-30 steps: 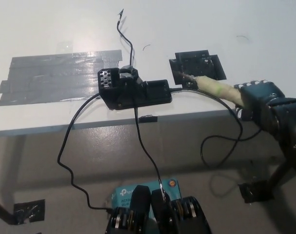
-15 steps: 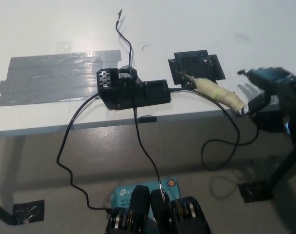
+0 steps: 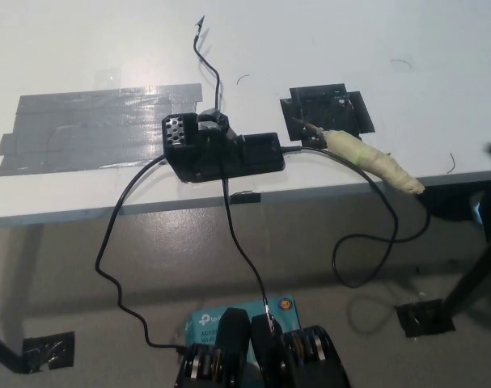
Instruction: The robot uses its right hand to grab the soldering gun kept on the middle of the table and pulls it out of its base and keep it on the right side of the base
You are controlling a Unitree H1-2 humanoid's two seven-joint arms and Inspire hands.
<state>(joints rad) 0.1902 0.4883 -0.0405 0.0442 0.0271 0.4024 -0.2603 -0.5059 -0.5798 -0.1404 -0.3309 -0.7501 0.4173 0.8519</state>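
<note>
Tape-wrapped soldering gun (image 3: 373,159) lies beside boxy black base (image 3: 221,150).

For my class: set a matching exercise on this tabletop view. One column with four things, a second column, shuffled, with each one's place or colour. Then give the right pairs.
Things
1. soldering gun
2. base
3. grey tape patch
4. black tape square

Descriptions
A. wide strip on the table's left part
B. pale handle lying near the table's front edge, right of the base
C. black block mid-table with cables leaving it
D. dark patch under the gun's tip

Pairs: 1-B, 2-C, 3-A, 4-D
</note>
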